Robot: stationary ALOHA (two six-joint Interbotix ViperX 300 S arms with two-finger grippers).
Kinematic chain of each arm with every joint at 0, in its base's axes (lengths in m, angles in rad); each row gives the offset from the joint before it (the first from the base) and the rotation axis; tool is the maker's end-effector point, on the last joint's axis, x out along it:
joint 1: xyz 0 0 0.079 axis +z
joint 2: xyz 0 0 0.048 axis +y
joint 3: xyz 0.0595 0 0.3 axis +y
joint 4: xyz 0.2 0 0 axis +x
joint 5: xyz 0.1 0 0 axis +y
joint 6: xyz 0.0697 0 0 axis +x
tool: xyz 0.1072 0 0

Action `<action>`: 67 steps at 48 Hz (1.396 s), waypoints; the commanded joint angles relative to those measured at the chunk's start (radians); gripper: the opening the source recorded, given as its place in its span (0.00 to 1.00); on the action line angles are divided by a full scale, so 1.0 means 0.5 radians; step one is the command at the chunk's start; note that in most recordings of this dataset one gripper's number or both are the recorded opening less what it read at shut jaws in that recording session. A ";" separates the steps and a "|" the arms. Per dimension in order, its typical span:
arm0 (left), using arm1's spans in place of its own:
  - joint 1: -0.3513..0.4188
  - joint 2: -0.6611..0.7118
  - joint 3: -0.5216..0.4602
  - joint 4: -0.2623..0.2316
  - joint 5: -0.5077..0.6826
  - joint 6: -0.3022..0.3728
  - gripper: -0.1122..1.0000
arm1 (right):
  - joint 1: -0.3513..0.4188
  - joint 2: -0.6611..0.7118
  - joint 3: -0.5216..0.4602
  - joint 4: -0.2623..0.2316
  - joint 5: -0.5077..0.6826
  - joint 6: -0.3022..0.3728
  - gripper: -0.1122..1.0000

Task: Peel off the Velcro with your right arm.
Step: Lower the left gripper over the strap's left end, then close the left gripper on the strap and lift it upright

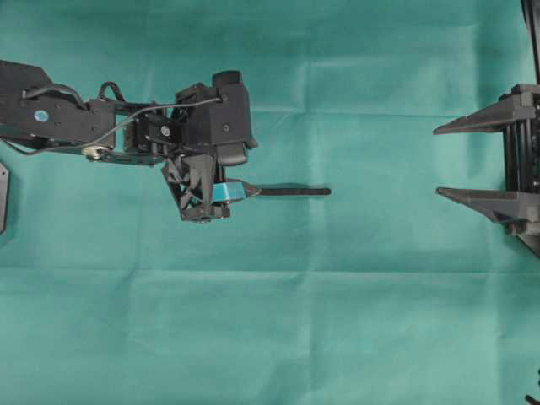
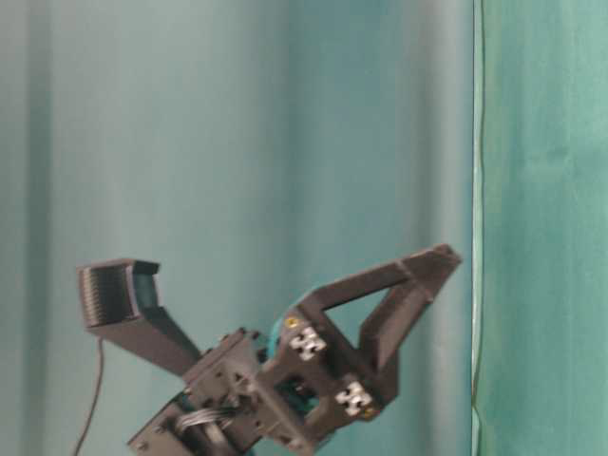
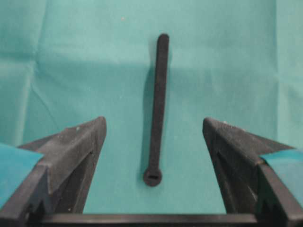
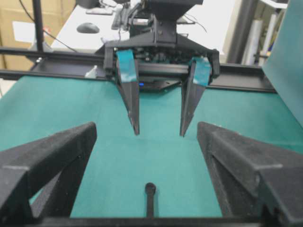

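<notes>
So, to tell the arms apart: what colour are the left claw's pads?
Teal pads on black fingers, clearest in the right wrist view.

Seen from straight above: green cloth-covered table [image 1: 278,337], teal-padded left gripper [image 1: 221,192] entering from the left, plain dark-grey wedge-fingered right gripper [image 1: 456,160] at the right edge, thin black Velcro strip [image 1: 291,191] between them. Shot from table level, close and blurred: one gripper against green drapery. Looking forward from the left wrist, low and near, between widely spread fingers [image 3: 75,146] along the same strip [image 3: 157,104]. Facing the opposite way from the right wrist, between its own fingers [image 4: 52,161]: strip's rounded end [image 4: 150,189], left gripper [image 4: 158,134] head-on, lab clutter beyond.
</notes>
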 commanded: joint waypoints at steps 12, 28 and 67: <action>0.003 0.153 -0.061 0.000 -0.126 0.006 0.85 | -0.006 0.015 0.003 -0.003 -0.067 0.000 0.84; 0.009 0.368 -0.077 0.000 -0.239 0.006 0.85 | -0.006 0.012 0.015 -0.003 -0.074 0.000 0.84; 0.037 0.675 -0.120 0.000 -0.423 0.012 0.84 | -0.012 0.015 0.037 -0.003 -0.092 0.000 0.84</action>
